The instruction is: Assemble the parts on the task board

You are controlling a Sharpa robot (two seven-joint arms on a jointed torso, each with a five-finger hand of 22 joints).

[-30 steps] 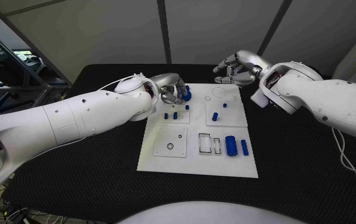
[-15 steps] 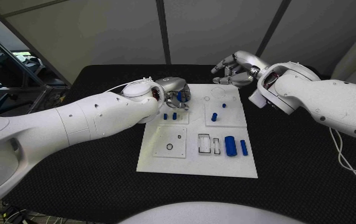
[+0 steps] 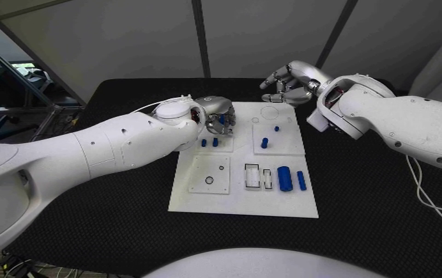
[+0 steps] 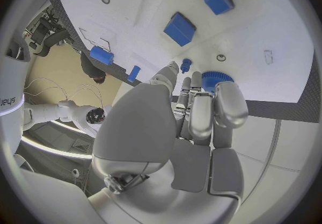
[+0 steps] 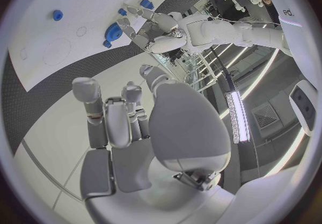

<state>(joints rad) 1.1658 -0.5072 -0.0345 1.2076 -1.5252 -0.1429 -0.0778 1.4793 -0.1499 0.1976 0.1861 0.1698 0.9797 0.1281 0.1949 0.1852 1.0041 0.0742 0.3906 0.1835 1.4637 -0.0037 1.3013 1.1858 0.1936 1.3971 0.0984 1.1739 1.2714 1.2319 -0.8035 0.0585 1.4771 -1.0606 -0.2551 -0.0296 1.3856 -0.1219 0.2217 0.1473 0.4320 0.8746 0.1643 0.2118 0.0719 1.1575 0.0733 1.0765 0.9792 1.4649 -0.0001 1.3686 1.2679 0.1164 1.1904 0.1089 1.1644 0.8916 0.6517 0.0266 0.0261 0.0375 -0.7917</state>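
We hold a round, ribbed blue part [image 4: 216,78] in our left robot hand [image 3: 217,117], seemingly to seat it on the white task board [image 3: 207,202], our right robot hand [image 3: 289,86] curled, holding nothing, aside.

Even, soft light, sharp in the middle

We see glare off the task board [image 4: 268,30] toward two o'clock; wrist circles bend edges at their rims, and a bright ceiling strip [image 5: 236,116] glows at three o'clock.

A black table [image 3: 110,227] stands before grey wall panels [image 3: 267,16] split by dark vertical strips [image 3: 197,22].
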